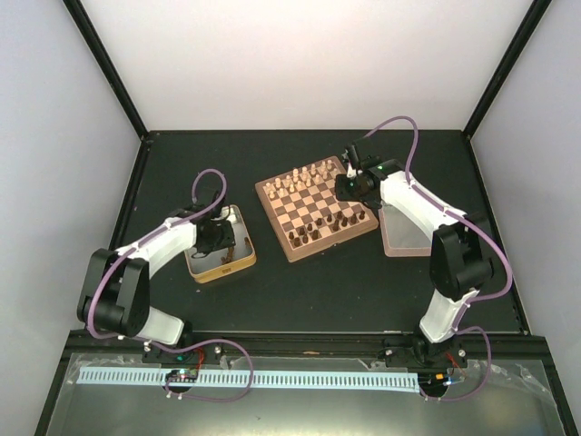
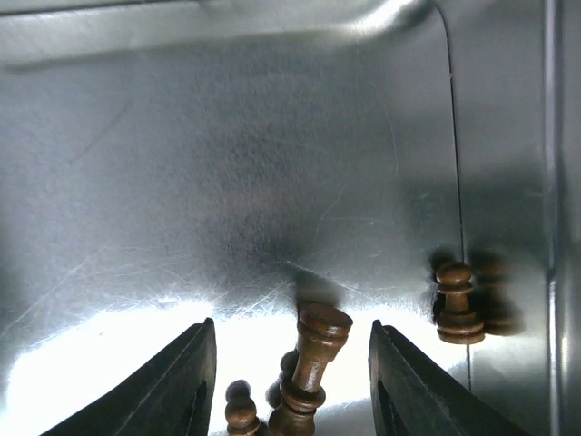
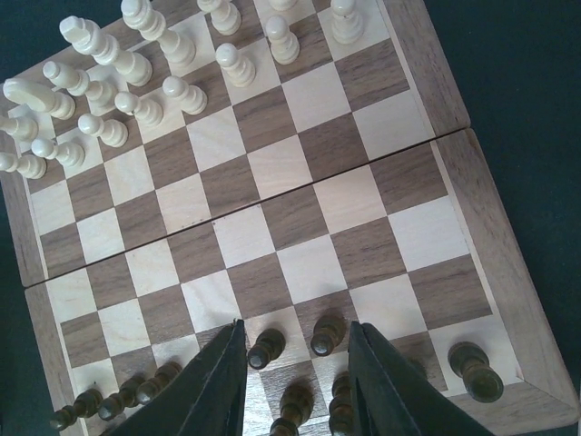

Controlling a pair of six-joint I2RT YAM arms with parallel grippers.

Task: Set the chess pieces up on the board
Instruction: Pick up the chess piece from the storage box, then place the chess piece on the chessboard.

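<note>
Two black fingers of the left end effector point(image 2: 290, 329) fill the bottom of the left wrist view, standing apart and released. Between them, touching neither, a dark-brown chess piece point(image 2: 313, 368) tilts to the right on the floor of a shiny metal tin point(image 2: 227, 136). A smaller dark pawn point(image 2: 241, 411) sits at the bottom edge just beside it. A third dark piece point(image 2: 457, 304) lies on its side at the right of the frame, close against the tin's wall.

In the right wrist view, the right end effector point(image 3: 295, 325) shows at the bottom edge, its fingers likewise apart and grasping nothing. It hangs over the board point(image 3: 300, 209), whose tan and brown checks fill most of the frame. Two dark pawns point(image 3: 266, 347) stand on squares in the gap between the fingers. More dark chessmen point(image 3: 118, 397) line the bottom edge, with one larger piece point(image 3: 472, 371) at lower right. Cream chessmen point(image 3: 136, 73) crowd the upper left.

In the top view, the board sits at an angle in the middle of the black table point(image 1: 318, 300). The tin lies to its left, under the left arm. A pale rectangular tray point(image 1: 404, 234) lies just right of the board, under the right arm.
</note>
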